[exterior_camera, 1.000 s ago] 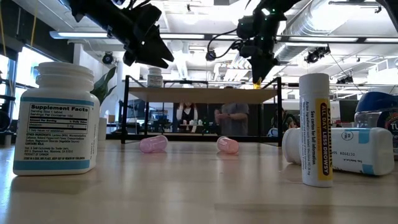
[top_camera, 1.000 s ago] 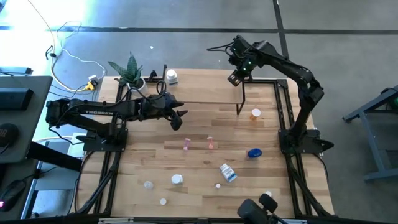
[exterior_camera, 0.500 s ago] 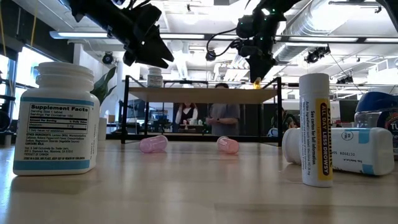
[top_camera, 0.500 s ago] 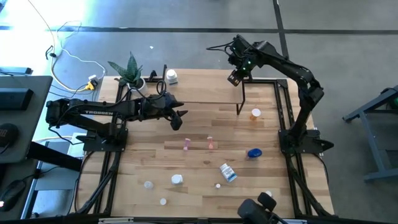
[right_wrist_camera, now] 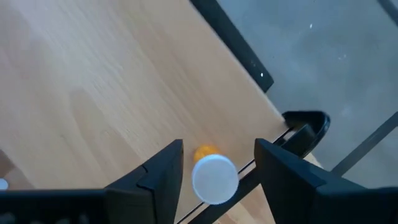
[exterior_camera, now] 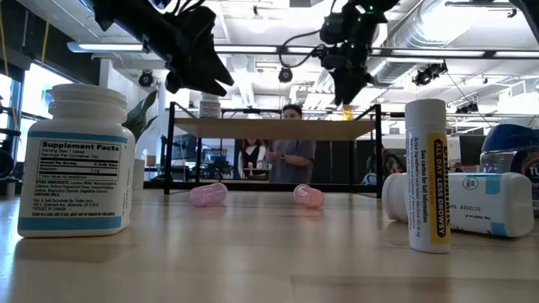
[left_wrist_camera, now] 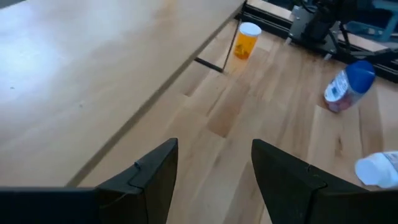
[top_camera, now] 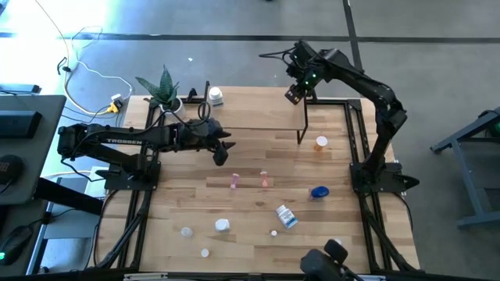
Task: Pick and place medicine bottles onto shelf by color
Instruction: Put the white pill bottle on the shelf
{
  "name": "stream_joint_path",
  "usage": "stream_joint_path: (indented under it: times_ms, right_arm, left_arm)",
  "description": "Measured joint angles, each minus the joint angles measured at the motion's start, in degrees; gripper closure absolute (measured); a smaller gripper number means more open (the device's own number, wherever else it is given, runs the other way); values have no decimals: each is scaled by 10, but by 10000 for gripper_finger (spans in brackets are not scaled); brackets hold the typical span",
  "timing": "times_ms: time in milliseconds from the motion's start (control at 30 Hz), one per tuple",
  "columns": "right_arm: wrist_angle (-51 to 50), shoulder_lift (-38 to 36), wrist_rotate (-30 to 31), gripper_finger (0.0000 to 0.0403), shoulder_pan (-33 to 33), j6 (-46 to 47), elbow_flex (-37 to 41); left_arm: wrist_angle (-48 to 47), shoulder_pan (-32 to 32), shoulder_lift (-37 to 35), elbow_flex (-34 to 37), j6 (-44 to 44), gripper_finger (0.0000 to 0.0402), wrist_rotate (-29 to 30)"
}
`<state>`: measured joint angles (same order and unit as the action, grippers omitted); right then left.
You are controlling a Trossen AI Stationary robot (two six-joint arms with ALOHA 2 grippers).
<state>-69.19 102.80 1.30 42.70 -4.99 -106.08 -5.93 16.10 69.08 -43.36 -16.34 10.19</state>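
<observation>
**Step in hand: clearing the placed bottle**

1. Status. The right gripper [top_camera: 293,94] hangs over the shelf [top_camera: 258,111] at its 3 o'clock end, close to the far corner. In the right wrist view the orange bottle [right_wrist_camera: 214,178], white cap up, stands on the shelf board between the fingers [right_wrist_camera: 163,168]. They are spread moderately, with a gap showing on each side of the cap. Nothing is gripped.

2. Retreat. Lift straight up until the fingertips are clear of the cap. Do not travel sideways before that. The bottle stands near the shelf edge, so a brush toward 3 o'clock would probably tip it off the board.

3. Fingers. Keep them spread during the lift. Closing now would likely catch the cap.

4. Next pick. A second orange bottle [top_camera: 321,143] stands on the bench [top_camera: 258,218], just beyond the shelf's leg at about 5 o'clock from the right gripper. It matches in colour, so place it beside the first.

5. Left arm. The left gripper [top_camera: 221,148] waits over the shelf's front edge near mid-bench, with its fingers [left_wrist_camera: 155,171] apart and empty. The two pink bottles [top_camera: 234,182] lie at 6 o'clock from it. Route it well clear of the right arm.
</observation>
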Motion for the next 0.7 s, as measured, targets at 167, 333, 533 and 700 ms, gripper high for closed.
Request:
stream_joint_path:
  times_ms: [167,333,533,700]
  right_arm:
    - [-1,0,0,214,0,0,-31]
    - [-15,0,0,214,0,-3,-51]
    - [-20,0,0,214,0,-10,-64]
    - [-32,0,0,214,0,-15,-68]
  left_arm:
    - [-27,0,0,-10,0,206,-51]
    - [-154,-2,0,-60,-1,206,-88]
    - [-288,-34,0,-101,-28,206,-104]
    - [-341,-87,0,-104,-57,206,-113]
